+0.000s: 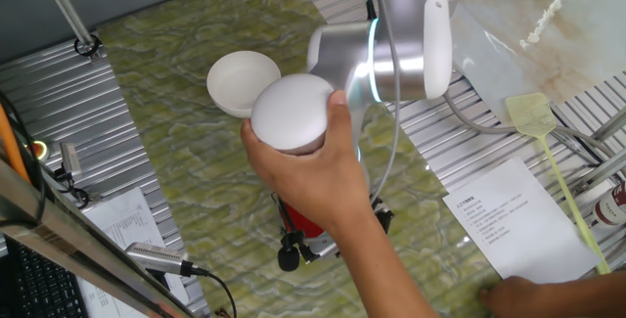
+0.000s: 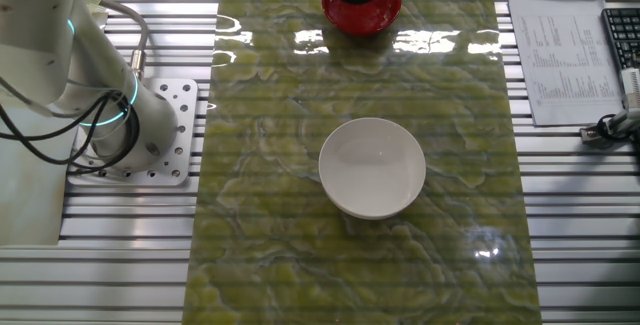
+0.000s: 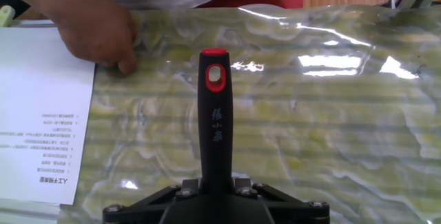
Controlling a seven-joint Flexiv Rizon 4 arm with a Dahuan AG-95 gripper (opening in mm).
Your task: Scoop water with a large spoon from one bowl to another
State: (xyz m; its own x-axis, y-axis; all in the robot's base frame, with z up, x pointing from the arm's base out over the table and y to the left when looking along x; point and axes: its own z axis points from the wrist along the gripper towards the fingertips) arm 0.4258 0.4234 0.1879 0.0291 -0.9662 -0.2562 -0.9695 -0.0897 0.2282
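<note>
Your white bowl (image 2: pixel 372 168) sat alone in the middle of the green marbled mat (image 2: pixel 260 255), and from overhead its inside looked pale and smooth; whether it held water could not be told. The ladle's red scoop was held in the air well apart from it, over the mat, on its black handle. In the hand view the ladle's handle ran straight out from the gripper (image 3: pixel 215 195), red tip farthest away, and the fingers stood closed on the handle's base. Your hand (image 1: pixel 313 166) gripped the arm's white rounded joint cap (image 1: pixel 291 111) (it hid most of the ladle's red scoop in that view). Your other hand (image 3: pixel 100 31) pressed on the mat beside a printed sheet (image 3: pixel 38 120).
</note>
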